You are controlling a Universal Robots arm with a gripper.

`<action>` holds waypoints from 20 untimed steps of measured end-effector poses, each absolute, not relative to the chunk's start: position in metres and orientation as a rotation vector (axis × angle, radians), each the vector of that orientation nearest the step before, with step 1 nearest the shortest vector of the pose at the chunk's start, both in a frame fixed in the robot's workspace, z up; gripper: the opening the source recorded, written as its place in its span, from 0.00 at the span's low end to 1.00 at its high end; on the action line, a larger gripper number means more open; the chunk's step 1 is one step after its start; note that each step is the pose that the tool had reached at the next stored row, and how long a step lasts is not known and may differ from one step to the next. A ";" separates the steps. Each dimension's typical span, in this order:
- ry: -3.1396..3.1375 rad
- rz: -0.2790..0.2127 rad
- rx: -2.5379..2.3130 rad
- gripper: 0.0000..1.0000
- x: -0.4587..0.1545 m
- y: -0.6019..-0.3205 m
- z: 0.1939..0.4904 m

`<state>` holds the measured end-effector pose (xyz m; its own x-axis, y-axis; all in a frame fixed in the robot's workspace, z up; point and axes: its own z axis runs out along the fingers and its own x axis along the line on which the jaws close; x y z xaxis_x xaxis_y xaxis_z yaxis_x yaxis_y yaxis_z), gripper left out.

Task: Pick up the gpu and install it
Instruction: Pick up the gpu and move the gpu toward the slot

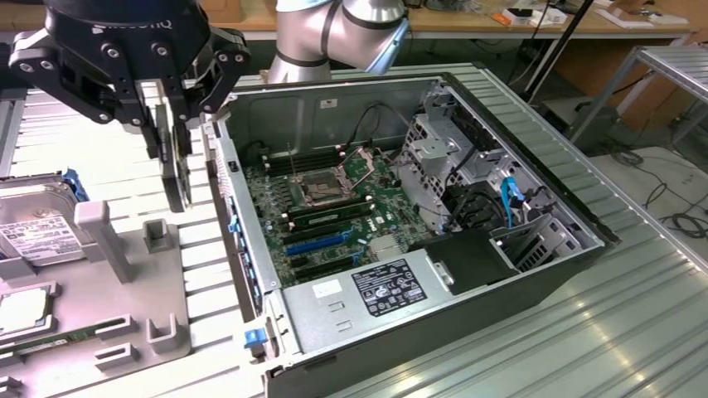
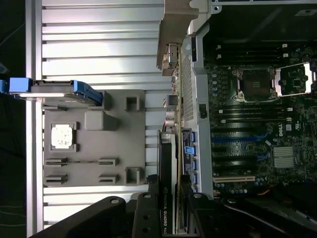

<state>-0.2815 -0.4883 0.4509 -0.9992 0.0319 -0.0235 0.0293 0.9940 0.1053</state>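
Observation:
My gripper (image 1: 172, 137) hangs at the exterior view's upper left, above the grey parts holder (image 1: 122, 282) and just outside the case wall. It is shut on the gpu (image 1: 175, 178), a thin dark card held on edge and hanging down from the fingers, clear of the holder. In the wrist view the gpu (image 2: 167, 173) runs out from between the black fingers (image 2: 148, 213), its label edge facing the camera, and it lies alongside the case's rear wall. The open computer case (image 1: 553, 274) shows the motherboard (image 1: 332, 207) with blue expansion slots (image 1: 315, 242).
A hard drive (image 1: 33, 228) with blue rails stands in the holder at the exterior view's left, with a CPU (image 1: 22, 311) and a green memory stick (image 1: 50, 340) below it. The case's metal side wall (image 1: 238, 224) stands between the gpu and the motherboard. Drive cages and cables (image 1: 487, 199) fill the case's far side.

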 end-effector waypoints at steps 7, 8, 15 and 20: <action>3.112 0.164 0.048 0.27 -0.276 -0.488 0.451; 3.112 0.164 0.048 0.27 -0.276 -0.488 0.451; 3.112 0.164 0.048 0.27 -0.270 -0.488 0.451; 3.112 0.164 0.048 0.27 -0.265 -0.488 0.451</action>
